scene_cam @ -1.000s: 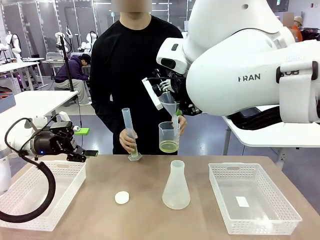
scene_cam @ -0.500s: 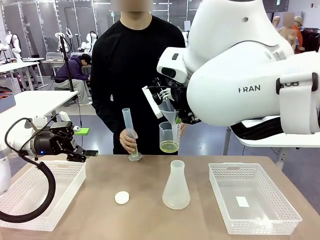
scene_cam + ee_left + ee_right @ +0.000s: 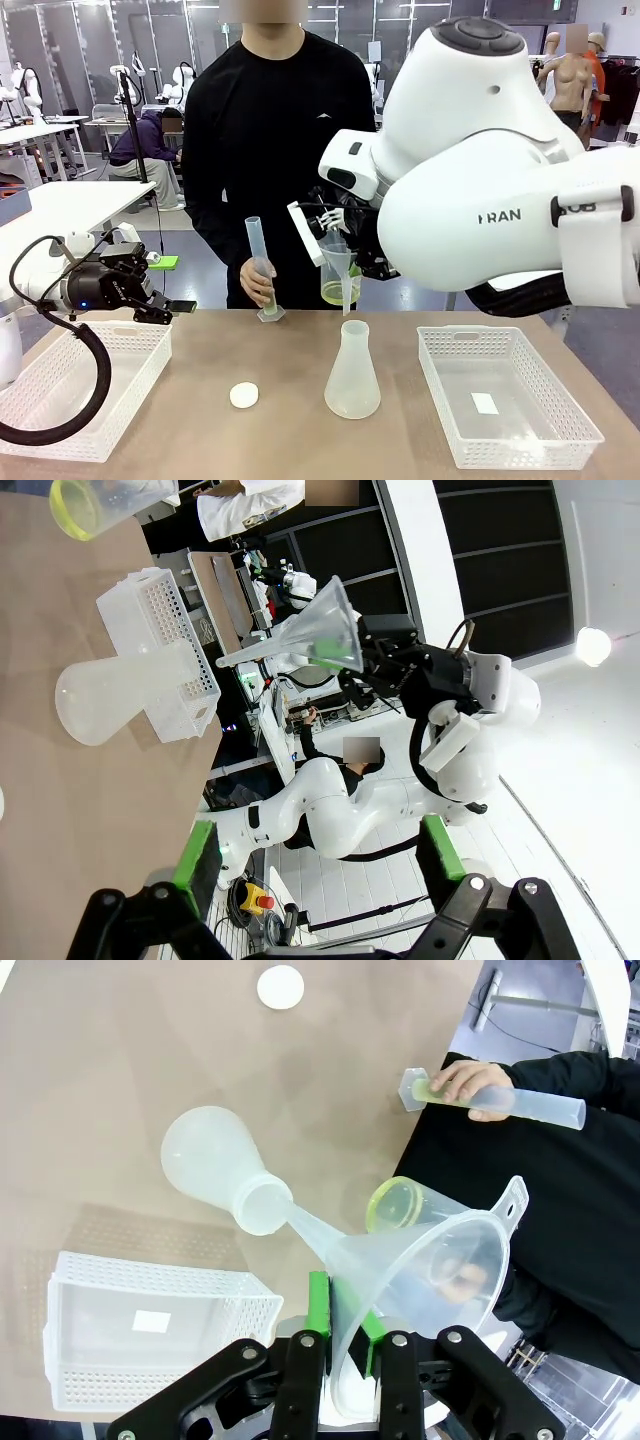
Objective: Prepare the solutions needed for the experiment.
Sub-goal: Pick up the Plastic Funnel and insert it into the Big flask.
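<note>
While the right gripper clamped the funnel by its rim, the front view showed the spout hanging just above the flask mouth. It was not yet in, and I judge it was held there to guide liquid into that narrow neck. Behind the funnel a person held a beaker with a shallow layer of yellow-green solution. Their other hand steadied a cylinder at the far edge of the table. A cap lay well apart from the flask. The left gripper hovered over the left tray, out of the way. The right tray stood near the flask with bare table between.

From the left wrist, that gripper's pads stood wide apart with nothing between them. Farther off, the funnel slanted toward the flask.

From the right wrist, green pads pinched the funnel wall, and the spout ran straight to the flask mouth. The beaker waited just past the funnel's rim, near enough to tip in. A trace of solution also glowed at the cylinder's foot. Open table ringed the flask, so a straight descent looked unhindered, though sideways drift might topple the flask.
</note>
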Controlling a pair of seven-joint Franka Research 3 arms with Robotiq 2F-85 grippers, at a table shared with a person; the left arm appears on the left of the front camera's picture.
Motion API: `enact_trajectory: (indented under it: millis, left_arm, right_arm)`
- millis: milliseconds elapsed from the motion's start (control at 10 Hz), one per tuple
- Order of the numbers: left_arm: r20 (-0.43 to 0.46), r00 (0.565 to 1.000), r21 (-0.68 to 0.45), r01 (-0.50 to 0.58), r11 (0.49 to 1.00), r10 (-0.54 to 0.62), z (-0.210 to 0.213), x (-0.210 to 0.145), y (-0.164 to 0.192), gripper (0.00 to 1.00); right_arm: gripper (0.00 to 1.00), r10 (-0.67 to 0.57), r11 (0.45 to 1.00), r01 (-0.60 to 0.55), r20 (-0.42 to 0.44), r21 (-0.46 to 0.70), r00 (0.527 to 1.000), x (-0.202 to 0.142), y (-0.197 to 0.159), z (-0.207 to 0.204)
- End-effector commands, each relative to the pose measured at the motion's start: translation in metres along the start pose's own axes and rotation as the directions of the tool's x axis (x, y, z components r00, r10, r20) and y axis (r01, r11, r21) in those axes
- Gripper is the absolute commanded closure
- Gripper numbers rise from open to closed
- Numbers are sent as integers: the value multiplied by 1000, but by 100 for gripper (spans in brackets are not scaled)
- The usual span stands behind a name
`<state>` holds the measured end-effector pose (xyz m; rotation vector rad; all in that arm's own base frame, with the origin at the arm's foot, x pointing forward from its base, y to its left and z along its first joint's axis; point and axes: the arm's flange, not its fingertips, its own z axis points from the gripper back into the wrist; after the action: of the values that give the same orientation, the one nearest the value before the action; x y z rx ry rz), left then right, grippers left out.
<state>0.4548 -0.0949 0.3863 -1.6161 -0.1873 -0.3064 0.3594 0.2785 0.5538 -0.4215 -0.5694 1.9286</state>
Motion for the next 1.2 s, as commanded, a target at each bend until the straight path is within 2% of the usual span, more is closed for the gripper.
enact_trajectory:
  millis: [0,1100]
  left_arm:
    - [4,1000,1,4,1000,-4,-1,1,-1,0]
    - [4,1000,1,4,1000,-4,-1,1,-1,0]
  right_arm:
    - [94,-39,999,40,35,-15,999,-6,8,-5]
    - [94,-109,994,109,61,-3,992,-33,22,-52]
